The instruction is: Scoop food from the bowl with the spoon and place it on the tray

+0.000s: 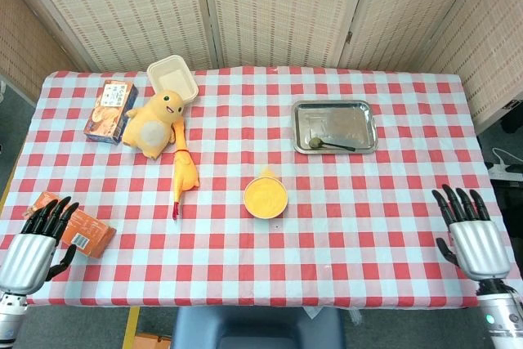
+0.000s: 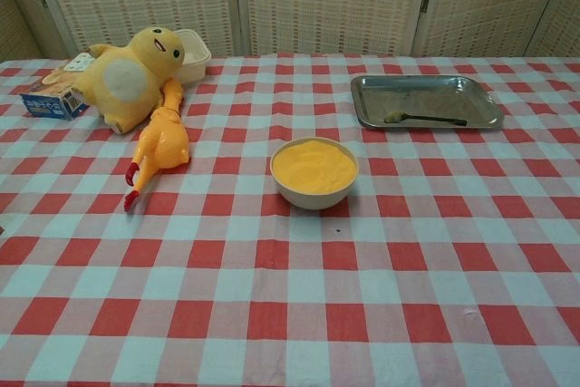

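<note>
Spoon (image 1: 331, 145): lying in tray (image 1: 359, 112), thin, stiff, probably slippery; take its 3 o'clock handle.
Hands: left hand (image 1: 31, 244) and right hand (image 1: 472, 237) both resting wide, empty.

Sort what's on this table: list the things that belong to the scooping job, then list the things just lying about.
For the job:
bowl of yellow food
spoon, lying in the tray
tray
right hand, holding nothing
left hand, holding nothing

Just lying about:
yellow plush duck
rubber chicken
takeaway box
snack box
orange packet
</note>
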{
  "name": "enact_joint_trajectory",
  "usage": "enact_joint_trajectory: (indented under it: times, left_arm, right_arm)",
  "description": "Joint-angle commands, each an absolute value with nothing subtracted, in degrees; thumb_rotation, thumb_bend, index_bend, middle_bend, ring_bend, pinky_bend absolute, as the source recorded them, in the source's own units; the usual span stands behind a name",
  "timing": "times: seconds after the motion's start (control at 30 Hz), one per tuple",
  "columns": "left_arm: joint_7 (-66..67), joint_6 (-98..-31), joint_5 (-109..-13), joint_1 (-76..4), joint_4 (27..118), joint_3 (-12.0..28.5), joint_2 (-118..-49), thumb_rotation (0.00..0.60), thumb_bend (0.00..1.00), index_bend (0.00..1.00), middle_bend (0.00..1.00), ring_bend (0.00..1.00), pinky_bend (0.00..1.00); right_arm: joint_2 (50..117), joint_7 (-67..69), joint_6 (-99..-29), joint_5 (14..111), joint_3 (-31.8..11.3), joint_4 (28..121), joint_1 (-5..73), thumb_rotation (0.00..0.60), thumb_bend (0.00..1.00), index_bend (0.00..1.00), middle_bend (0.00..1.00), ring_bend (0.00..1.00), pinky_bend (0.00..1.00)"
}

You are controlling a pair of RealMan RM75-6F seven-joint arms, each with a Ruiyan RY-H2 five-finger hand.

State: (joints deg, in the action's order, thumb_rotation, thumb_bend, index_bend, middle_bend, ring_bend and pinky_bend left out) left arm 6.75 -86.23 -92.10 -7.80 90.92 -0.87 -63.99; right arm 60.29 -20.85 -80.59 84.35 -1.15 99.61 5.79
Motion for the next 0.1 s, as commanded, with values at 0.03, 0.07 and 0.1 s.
enact_joint_trajectory:
  times: [0.03,0.07,0.1]
  left_arm:
    - [6.9,-86.1,-92.2,-7.8,91.2,-0.9,-63.9,0.600,0.44,0.00,0.00,0.00,0.14]
    - [7.0,-86.1,-92.1,-7.8,91.2,-0.9,-63.9,0.600,0.44,0.00,0.00,0.00,0.14]
    - [7.1,-86.0,-92.1,-7.7,91.2,-0.9,-63.9,0.600,0.44,0.00,0.00,0.00,0.14]
  right_arm:
    - [58.6,-24.9,-79.8,83.9,2.1,103.2,3.0,0.600,0.25,0.00,0.00,0.00,0.00]
    - [58.8,-24.8,-80.3,84.2,1.9,103.1,3.0,0.600,0.25,0.00,0.00,0.00,0.00]
    - [59.0,-24.6,-80.8,84.4,1.8,102.9,2.9,0.600,0.25,0.00,0.00,0.00,0.00]
